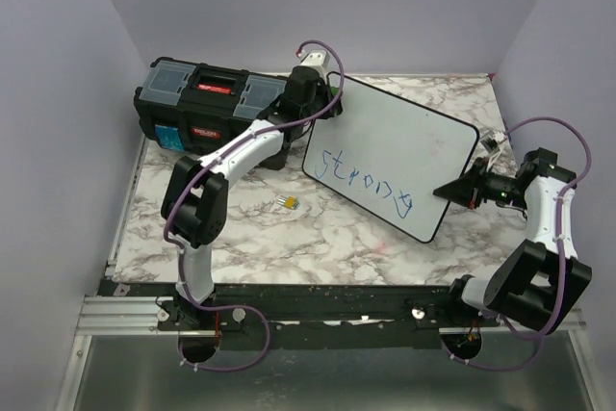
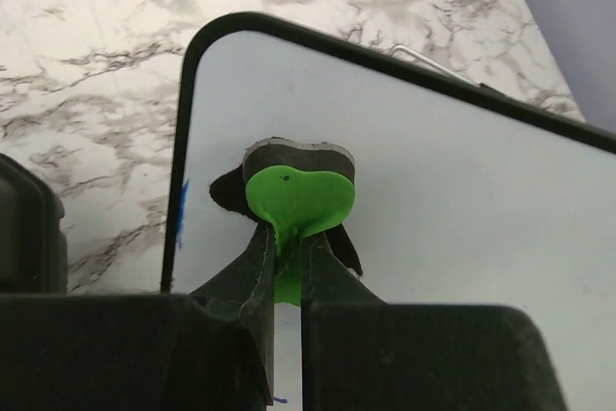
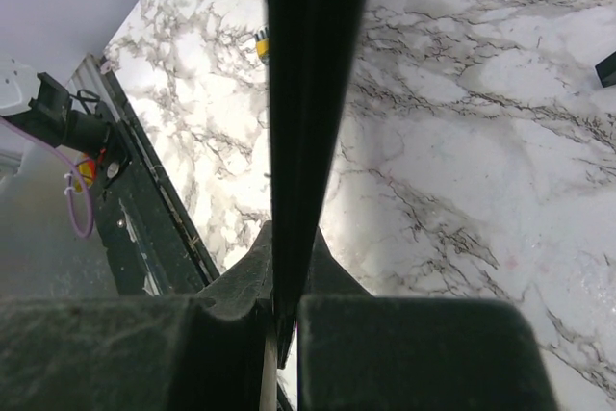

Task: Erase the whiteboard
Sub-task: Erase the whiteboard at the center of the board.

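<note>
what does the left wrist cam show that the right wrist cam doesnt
Only left wrist: a green heart-shaped eraser, pinched in the left gripper, against the whiteboard near a rounded corner, with a blue marker smear beside the rim. Only right wrist: the board's black rim edge-on, clamped by the right gripper, and a small yellow object on the marble table. Both: the whiteboard and the table.

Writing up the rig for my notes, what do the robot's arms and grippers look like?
The left arm and right arm have white links, bulky black joints and loose purple cables. The left gripper and right gripper are matte black.
</note>
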Tool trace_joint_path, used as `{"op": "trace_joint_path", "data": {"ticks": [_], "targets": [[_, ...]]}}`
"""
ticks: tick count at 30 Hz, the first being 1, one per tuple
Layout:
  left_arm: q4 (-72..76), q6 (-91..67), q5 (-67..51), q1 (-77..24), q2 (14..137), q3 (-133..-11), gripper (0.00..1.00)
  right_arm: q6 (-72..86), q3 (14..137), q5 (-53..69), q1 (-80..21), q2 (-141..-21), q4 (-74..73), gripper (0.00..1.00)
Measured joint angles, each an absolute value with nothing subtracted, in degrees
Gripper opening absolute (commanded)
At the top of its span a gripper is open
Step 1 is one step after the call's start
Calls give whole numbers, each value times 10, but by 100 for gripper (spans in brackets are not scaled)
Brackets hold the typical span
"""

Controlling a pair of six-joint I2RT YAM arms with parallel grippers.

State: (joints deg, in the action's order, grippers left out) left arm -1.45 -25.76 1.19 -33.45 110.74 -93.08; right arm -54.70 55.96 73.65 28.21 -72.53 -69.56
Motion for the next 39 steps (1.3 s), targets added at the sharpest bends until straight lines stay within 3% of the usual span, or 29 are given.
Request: {"op": "trace_joint_path", "data": {"ticks": [8, 20, 39], "targets": [[18, -225, -16, -326, 1089, -852, 0, -554, 560, 740, 282, -725, -706, 1], [102, -214, -72, -350, 994, -639, 0, -599, 560, 733, 281, -725, -691, 1], [141, -209, -10, -359, 978, -533, 0, -616, 560, 732, 275, -725, -689, 1]]}}
